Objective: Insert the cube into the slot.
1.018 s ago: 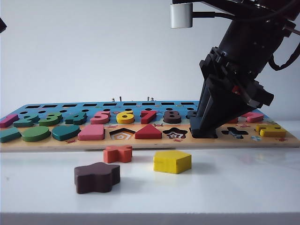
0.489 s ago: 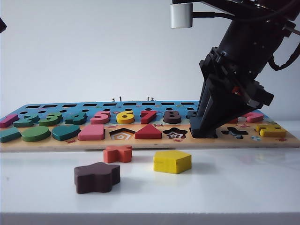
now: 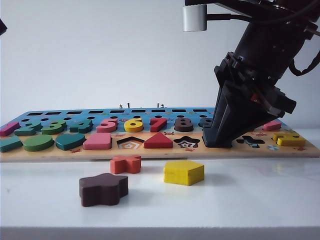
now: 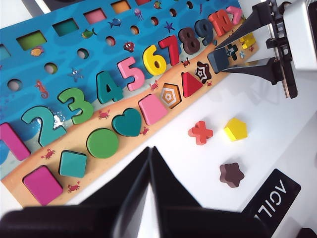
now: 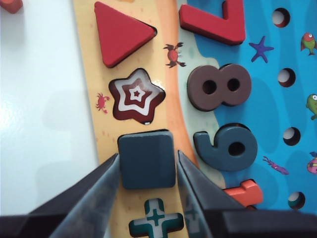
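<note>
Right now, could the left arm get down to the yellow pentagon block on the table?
Probably yes: the yellow pentagon lies bare on the table in front of the board, and the right gripper is at the cube, back on the board.

cube (image 5: 147,158): dark navy, almost black, plain
puzzle board (image 4: 59,64): blue sea print above, sandy orange band below, dotted with red crabs
star recess (image 5: 136,95): dark red and white nested star stripes
cross recess (image 5: 156,219): teal and white
triangle block (image 5: 120,32): red
digit 8 (image 5: 219,87): brown
loose pentagon block (image 3: 184,172): yellow
loose cross block (image 3: 125,163): orange-red
loose flower block (image 3: 103,189): dark brown
desk (image 3: 250,195): white
right gripper (image 5: 147,178): black
left gripper (image 4: 148,163): black
</note>
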